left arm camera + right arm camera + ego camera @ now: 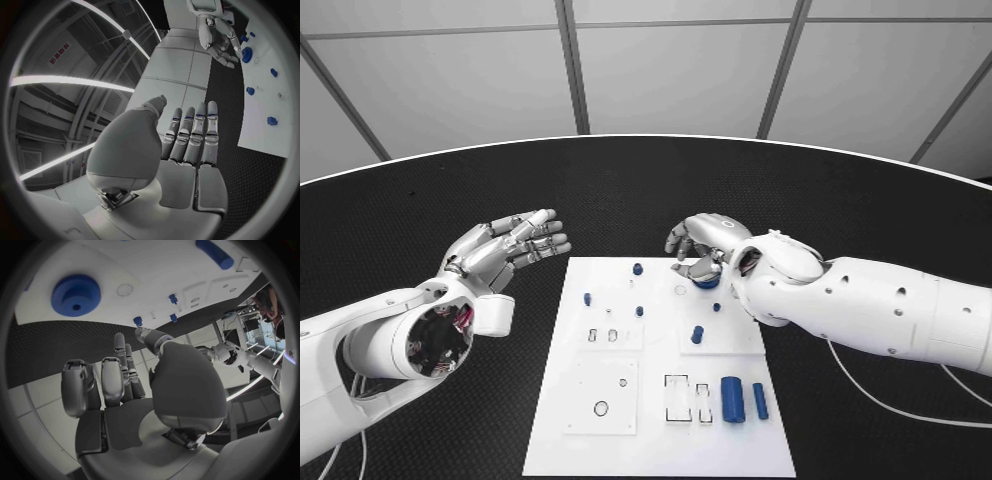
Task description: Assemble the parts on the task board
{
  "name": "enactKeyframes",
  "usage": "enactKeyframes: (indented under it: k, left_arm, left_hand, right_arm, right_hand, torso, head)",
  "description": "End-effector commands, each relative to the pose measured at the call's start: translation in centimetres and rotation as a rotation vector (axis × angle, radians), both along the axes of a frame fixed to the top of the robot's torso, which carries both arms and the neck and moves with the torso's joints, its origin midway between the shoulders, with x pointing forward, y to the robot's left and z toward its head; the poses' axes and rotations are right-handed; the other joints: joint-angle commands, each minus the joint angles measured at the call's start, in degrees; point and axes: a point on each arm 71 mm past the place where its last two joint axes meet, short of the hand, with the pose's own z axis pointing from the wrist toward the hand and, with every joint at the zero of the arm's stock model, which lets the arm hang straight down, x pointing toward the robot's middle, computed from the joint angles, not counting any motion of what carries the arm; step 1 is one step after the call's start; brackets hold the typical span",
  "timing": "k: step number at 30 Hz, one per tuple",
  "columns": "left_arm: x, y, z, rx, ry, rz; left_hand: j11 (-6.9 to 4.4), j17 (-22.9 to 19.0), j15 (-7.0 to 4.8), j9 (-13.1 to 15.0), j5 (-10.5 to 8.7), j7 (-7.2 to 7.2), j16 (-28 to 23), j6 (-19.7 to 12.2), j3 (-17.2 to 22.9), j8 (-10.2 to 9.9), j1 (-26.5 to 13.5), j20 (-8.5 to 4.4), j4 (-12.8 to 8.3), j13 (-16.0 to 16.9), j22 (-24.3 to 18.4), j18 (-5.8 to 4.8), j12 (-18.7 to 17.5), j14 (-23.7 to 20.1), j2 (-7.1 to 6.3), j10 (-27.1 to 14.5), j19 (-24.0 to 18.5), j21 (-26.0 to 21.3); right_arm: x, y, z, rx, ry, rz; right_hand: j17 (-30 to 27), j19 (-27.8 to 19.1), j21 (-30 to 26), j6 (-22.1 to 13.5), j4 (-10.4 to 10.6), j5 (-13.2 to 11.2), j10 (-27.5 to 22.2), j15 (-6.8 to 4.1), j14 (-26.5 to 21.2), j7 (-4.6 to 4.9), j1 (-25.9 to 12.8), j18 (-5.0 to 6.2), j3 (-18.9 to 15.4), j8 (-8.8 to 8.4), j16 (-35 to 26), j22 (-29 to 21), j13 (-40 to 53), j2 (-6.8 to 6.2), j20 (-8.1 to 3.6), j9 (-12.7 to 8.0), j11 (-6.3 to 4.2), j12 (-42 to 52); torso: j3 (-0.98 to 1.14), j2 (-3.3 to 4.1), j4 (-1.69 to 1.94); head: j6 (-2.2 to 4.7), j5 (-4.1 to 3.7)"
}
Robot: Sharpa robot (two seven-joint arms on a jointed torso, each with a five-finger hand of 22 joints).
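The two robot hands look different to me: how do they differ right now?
The left hand hangs over the black table, beside the task board; the right hand is over the board's far edge, just above a blue gear. The left hand's fingers lie nearly straight and side by side; the right hand's fingers curl downward. Both are silver, on white arms, and neither holds anything.

blue gear (pixel 708 283) mostly hidden under right hand (pixel 711 245)
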Motion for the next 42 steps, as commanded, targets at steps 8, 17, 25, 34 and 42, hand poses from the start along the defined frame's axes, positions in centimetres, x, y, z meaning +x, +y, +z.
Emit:
enactKeyframes:
  k: [8, 17, 25, 34, 42]
  left_arm:
    - [0.2, -0.2, -0.1, -0.002, 0.001, -0.007]
    - [0.3, -0.3, -0.1, -0.002, 0.002, -0.011]
    - [0.3, -0.2, -0.1, -0.002, 0.002, -0.01]
    - [0.2, -0.3, -0.1, -0.003, 0.002, -0.012]
    - [0.2, -0.2, -0.1, -0.003, 0.002, -0.01]
  left_hand:
    - [0.29, 0.1, 0.06, -0.1, -0.33, 2.87, -0.1, -0.1, 0.4, -0.2, -0.1, 0.0, 0.0, 0.0, 0.1, 0.59, -0.3, -0.4, -0.55, -0.2, 0.2, 0.3]
    - [0.29, 0.1, 0.06, -0.1, -0.33, 2.87, -0.1, -0.1, 0.4, -0.2, -0.1, 0.0, 0.0, 0.0, 0.1, 0.59, -0.3, -0.4, -0.55, -0.2, 0.2, 0.3]
    - [0.29, 0.1, 0.06, -0.1, -0.33, 2.87, -0.1, -0.1, 0.4, -0.2, -0.1, 0.0, 0.0, 0.0, 0.1, 0.59, -0.3, -0.4, -0.55, -0.2, 0.2, 0.3]
    - [0.26, 0.2, 0.04, -0.1, -0.35, 2.82, -0.1, -0.1, 0.5, -0.2, -0.1, 0.0, -0.1, 0.0, 0.1, 0.59, -0.3, -0.3, -0.6, -0.1, 0.2, 0.4]
    - [0.26, 0.2, 0.04, -0.1, -0.35, 2.82, -0.1, -0.1, 0.5, -0.2, -0.1, 0.0, -0.1, 0.0, 0.1, 0.59, -0.3, -0.3, -0.6, -0.1, 0.2, 0.4]
  right_arm:
    - [-0.3, -6.6, -0.5, 0.051, 0.128, -0.145]
    - [0.3, -7.0, -0.9, 0.038, 0.16, -0.166]
    - [0.6, -6.3, -1.1, 0.033, 0.172, -0.157]
    - [0.9, -5.5, -1.4, 0.022, 0.192, -0.148]
    - [1.2, -5.2, -1.6, 0.014, 0.203, -0.149]
  right_hand:
    - [6.1, 3.7, 2.8, -5.1, 7.8, 5.1, -4.6, -0.28, 3.0, 0.49, 5.6, -0.57, -22.0, 2.12, 4.9, 11.8, 31.7, 3.58, -0.68, 2.5, -0.21, 28.1]
    - [9.0, 6.0, 5.4, -6.7, 11.2, 5.6, 1.1, -0.24, 3.7, 0.84, 8.9, -1.55, -25.7, 4.3, 7.4, 15.1, 53.7, 4.37, -0.33, 3.2, 0.03, 52.9]
    - [13.8, 6.0, 5.4, -7.9, 11.2, 5.8, 4.8, 0.22, 4.5, 1.27, 9.3, -1.55, -27.1, 4.84, 10.1, 15.1, 62.0, 5.01, 0.11, 3.1, 0.49, 62.8]
    - [14.2, 6.0, 5.4, -8.1, 11.2, 5.9, 5.8, 0.33, 4.5, 1.37, 9.5, -1.55, -27.2, 5.0, 10.4, 15.1, 63.9, 5.18, 0.21, 3.0, 0.6, 65.2]
    - [14.5, 6.0, 5.4, -8.1, 11.1, 6.1, 6.3, 0.42, 4.6, 1.44, 9.8, -1.55, -27.1, 5.18, 10.5, 15.1, 65.1, 5.47, 0.31, 2.9, 0.69, 66.6]
  torso:
    - [0.76, -0.24, -0.75]
    - [0.67, -0.16, -0.64]
    - [0.6, -0.13, -0.59]
    - [0.57, -0.15, -0.56]
    - [0.62, -0.17, -0.57]
  head:
    - [0.21, -0.62]
    - [0.11, -0.75]
    - [-0.2, -0.7]
    - [-0.64, -0.52]
    - [-0.97, -0.46]
